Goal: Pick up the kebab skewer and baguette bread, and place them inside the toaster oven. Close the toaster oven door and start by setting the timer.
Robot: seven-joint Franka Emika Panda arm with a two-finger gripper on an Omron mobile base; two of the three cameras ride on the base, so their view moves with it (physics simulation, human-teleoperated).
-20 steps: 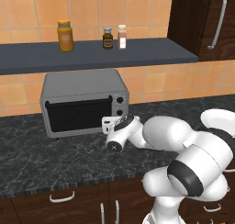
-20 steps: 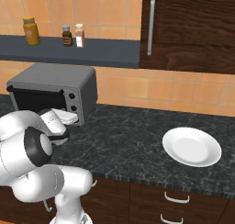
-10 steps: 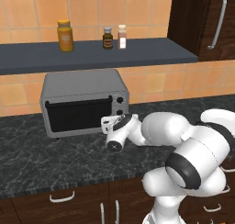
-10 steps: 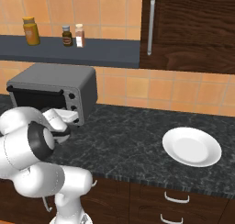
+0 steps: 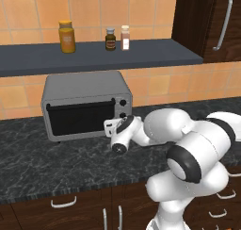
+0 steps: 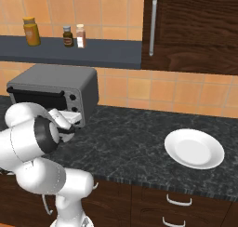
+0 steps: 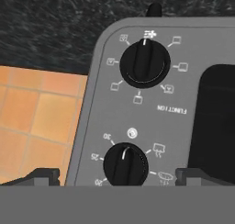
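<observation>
Since the toaster oven door [image 5: 81, 119] is up, the spread, empty gripper [image 7: 117, 175] should centre on the timer knob [image 7: 125, 164] (numbered dial) of the toaster oven [image 5: 84, 104], then clamp and twist.

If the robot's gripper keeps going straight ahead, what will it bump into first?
Most likely the toaster oven: the open gripper points at its knob panel, roughly at the lower black knob. How far off is unclear.

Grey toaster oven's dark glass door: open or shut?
Shut: the dark glass door stands upright, flush in the grey toaster oven front.
</observation>
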